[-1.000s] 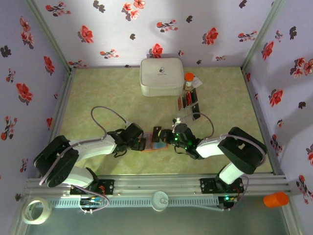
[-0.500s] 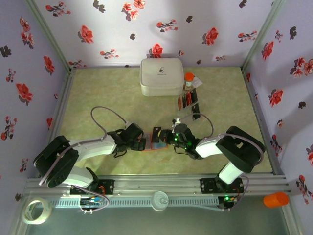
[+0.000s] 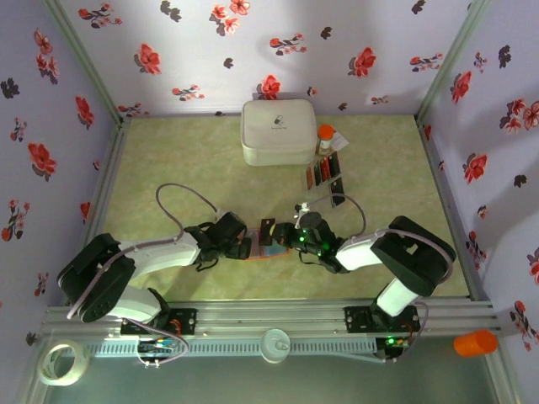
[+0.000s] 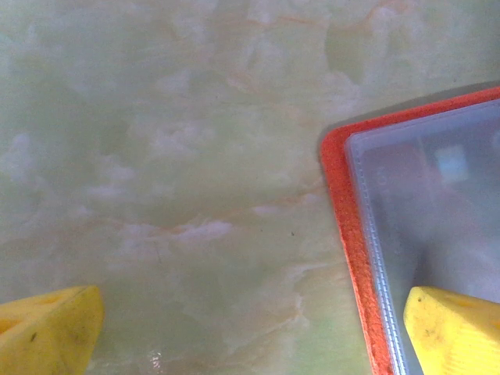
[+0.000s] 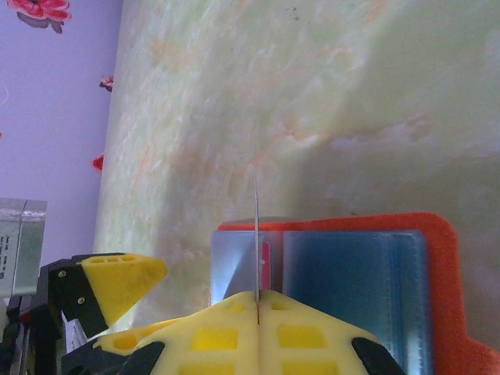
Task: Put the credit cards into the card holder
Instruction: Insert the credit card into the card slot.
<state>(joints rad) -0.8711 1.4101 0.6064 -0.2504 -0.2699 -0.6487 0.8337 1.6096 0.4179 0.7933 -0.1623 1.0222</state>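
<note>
Right gripper [image 5: 258,303] clamped tight on thin rectangular card [image 5: 256,234], edge-on and upright over clear sleeves of open bright orange folding card holder [image 5: 441,250], lower frame. Card not yet seated. Left gripper [image 4: 250,332] spread wide, holding nothing, one finger over holder. Row of red and black cards [image 3: 324,172] lies right of centre, near white rounded case [image 3: 278,132]. Judgement: most work left.

Top view bright, even overhead light; soft short shadows under arms & by white case [image 3: 278,132] near table [image 3: 168,160] far edge. Left wrist pic hazy, glare on card holder [image 4: 437,195] plastic. Right wrist: credit card [image 5: 256,234] edge crisp, grey shadow on table past it.
</note>
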